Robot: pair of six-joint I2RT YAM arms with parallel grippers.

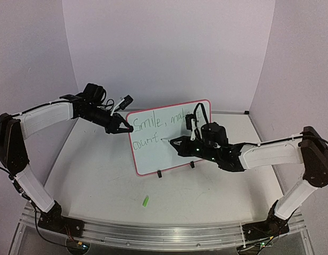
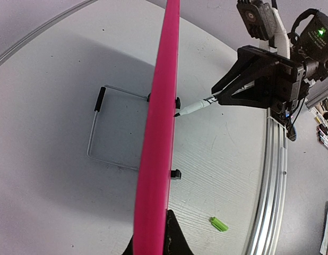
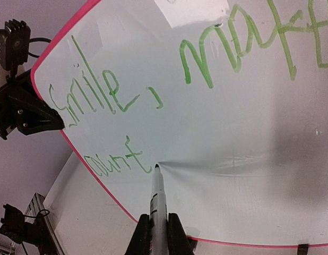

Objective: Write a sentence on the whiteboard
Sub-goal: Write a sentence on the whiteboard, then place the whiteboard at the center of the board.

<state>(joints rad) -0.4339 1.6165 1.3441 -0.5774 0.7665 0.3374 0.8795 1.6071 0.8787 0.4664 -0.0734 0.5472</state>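
whiteboard: white face, pink rim, tilted across the view
sentence: green; "Smile, make" on top and running off the right edge, "count" below
marker: tip touches the board just right of "count"
right gripper: fingers clamped on the marker's barrel
left gripper: black, pinching the left rim beside "Smile"
table: pale, below the lower rim

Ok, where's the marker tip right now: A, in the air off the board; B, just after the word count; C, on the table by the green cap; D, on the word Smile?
B: the marker, gripped in the right hand, has its tip on the board just past the end of count on the second line.
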